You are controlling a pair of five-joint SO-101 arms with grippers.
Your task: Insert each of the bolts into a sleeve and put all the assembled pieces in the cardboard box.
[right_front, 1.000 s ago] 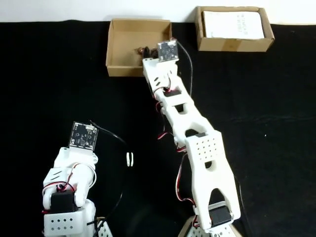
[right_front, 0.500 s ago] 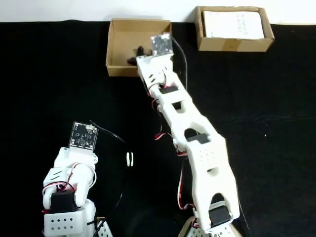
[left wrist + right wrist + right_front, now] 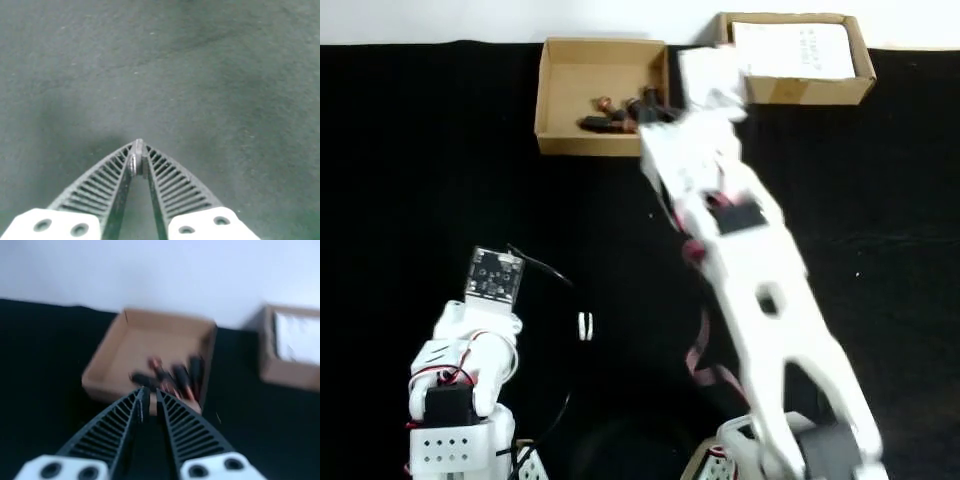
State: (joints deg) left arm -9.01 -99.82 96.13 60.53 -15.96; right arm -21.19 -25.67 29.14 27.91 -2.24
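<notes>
Right pincer (image 3: 150, 393) near cardboard box (image 3: 102, 382), second box (image 3: 285, 375)

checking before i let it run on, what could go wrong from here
The right hand hangs close to the cardboard box; a careless swing could clip its near wall and jostle the assembled pieces inside. A small white tag sits on the left arm's black cable; it could be snagged.
</notes>
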